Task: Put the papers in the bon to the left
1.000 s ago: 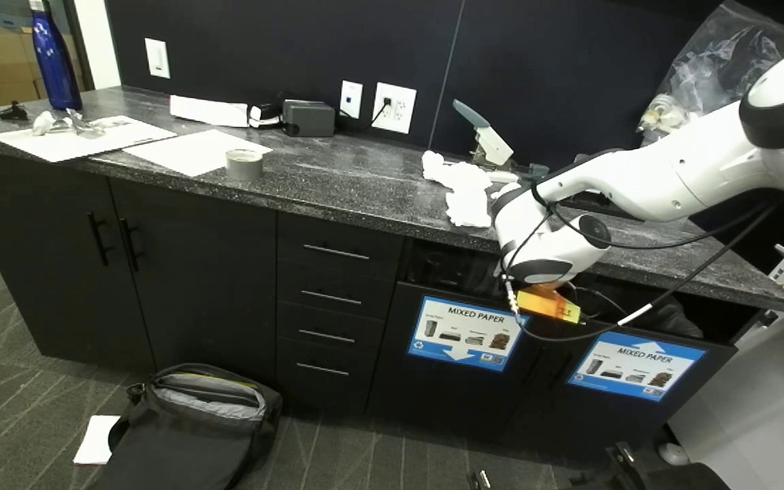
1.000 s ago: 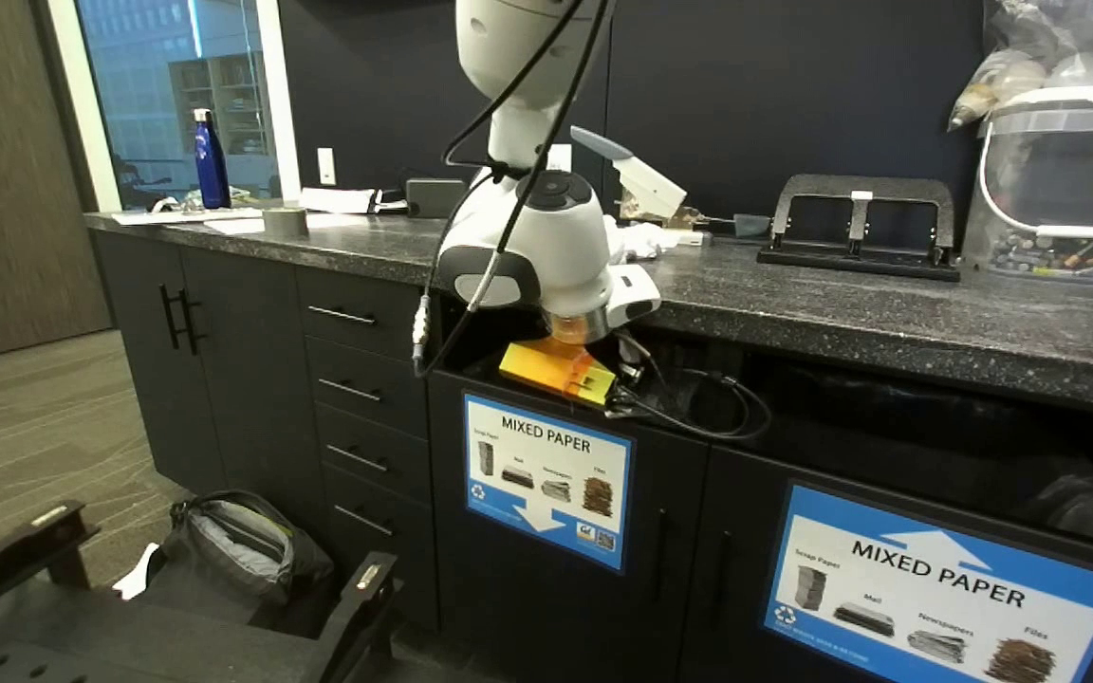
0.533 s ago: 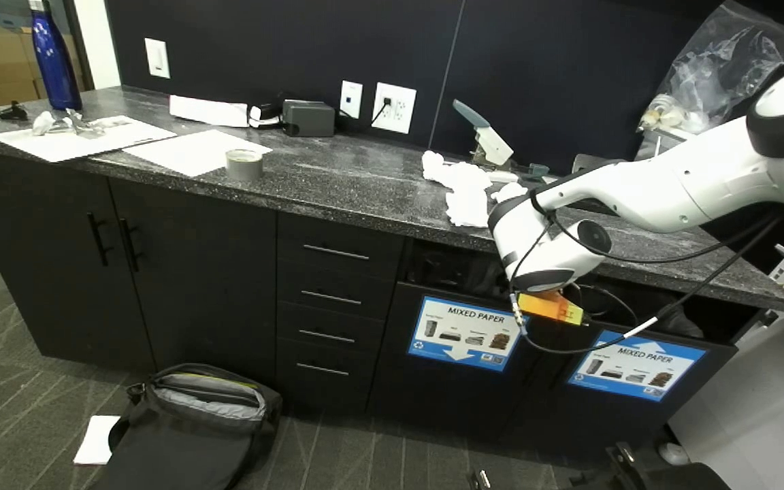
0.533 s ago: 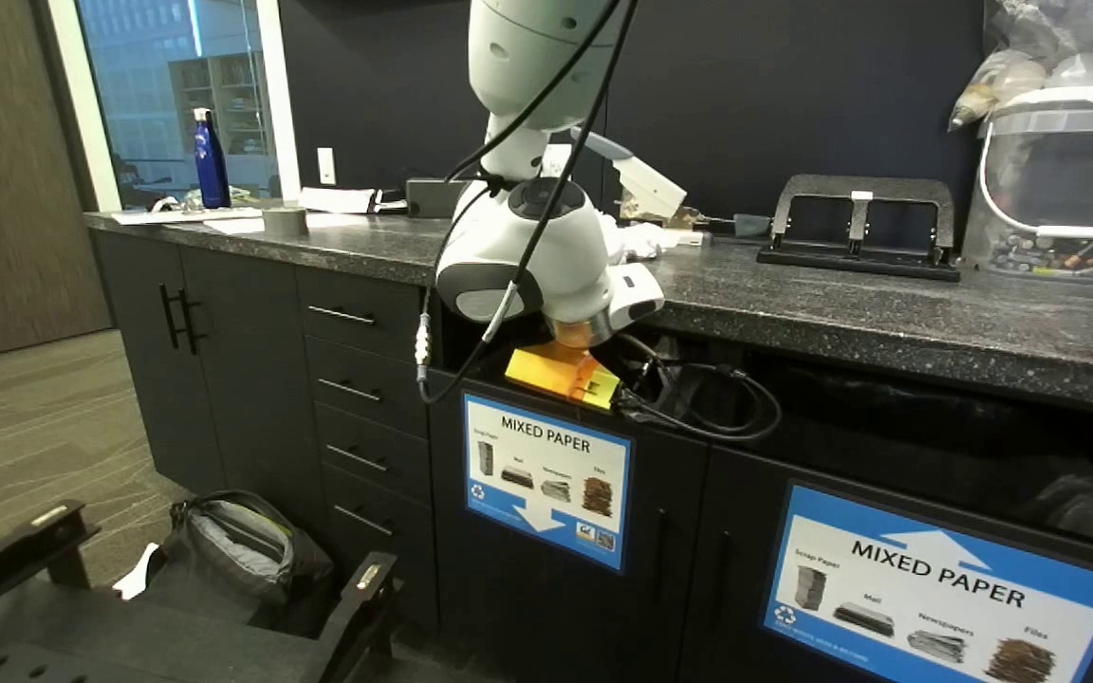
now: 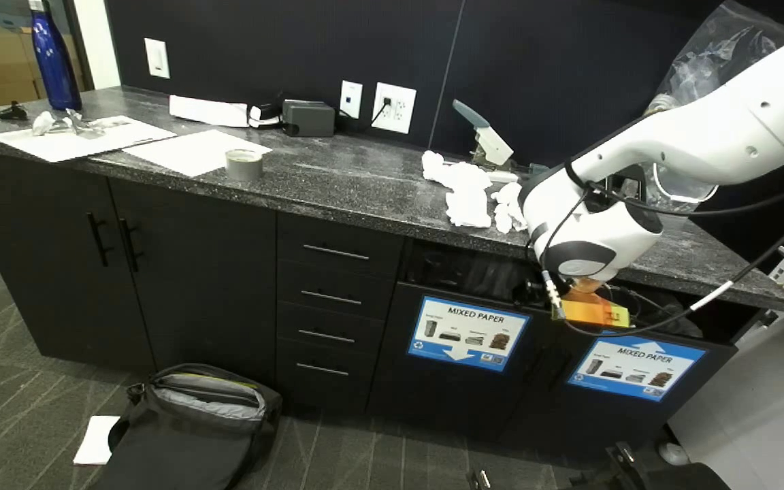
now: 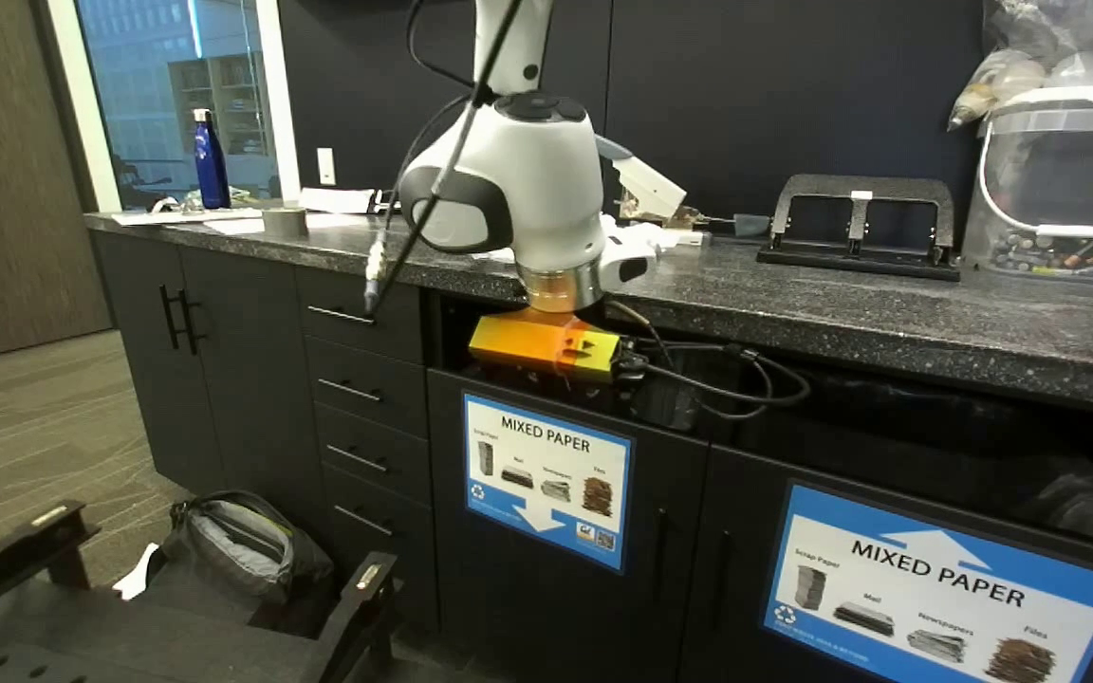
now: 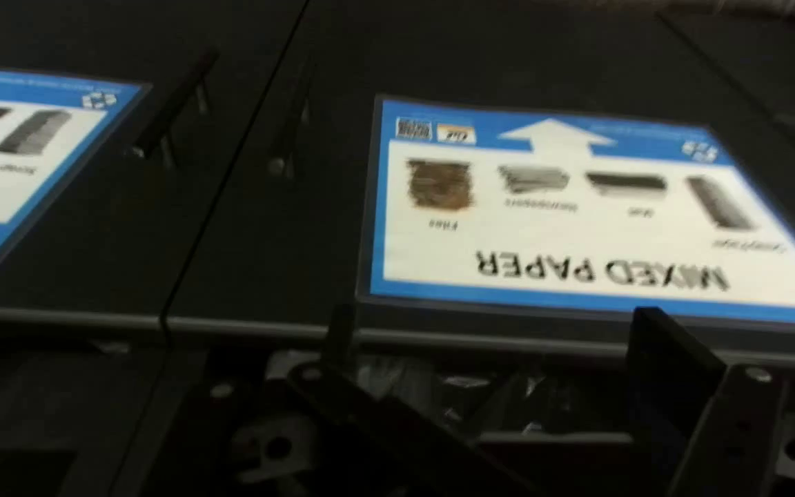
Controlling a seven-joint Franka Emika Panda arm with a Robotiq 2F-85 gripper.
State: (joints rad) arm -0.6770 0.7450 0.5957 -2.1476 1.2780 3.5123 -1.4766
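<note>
Crumpled papers (image 5: 467,193) on counter (image 5: 351,178), stapler (image 5: 495,145) just behind, tape roll (image 5: 244,166) well apart, tool (image 7: 494,335) spread wide at bin (image 6: 527,588)

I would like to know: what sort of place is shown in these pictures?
Probably an office, perhaps its supply corner: a hole punch stands on the counter, and the two black bins below carry blue and white MIXED PAPER labels.

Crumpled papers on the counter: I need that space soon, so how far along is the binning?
Done: nothing certain; the left bin is too dim inside to confirm any paper. In hand: the claw is open at that bin, visibly holding nothing. Left: crumpled papers lie on the counter.
</note>
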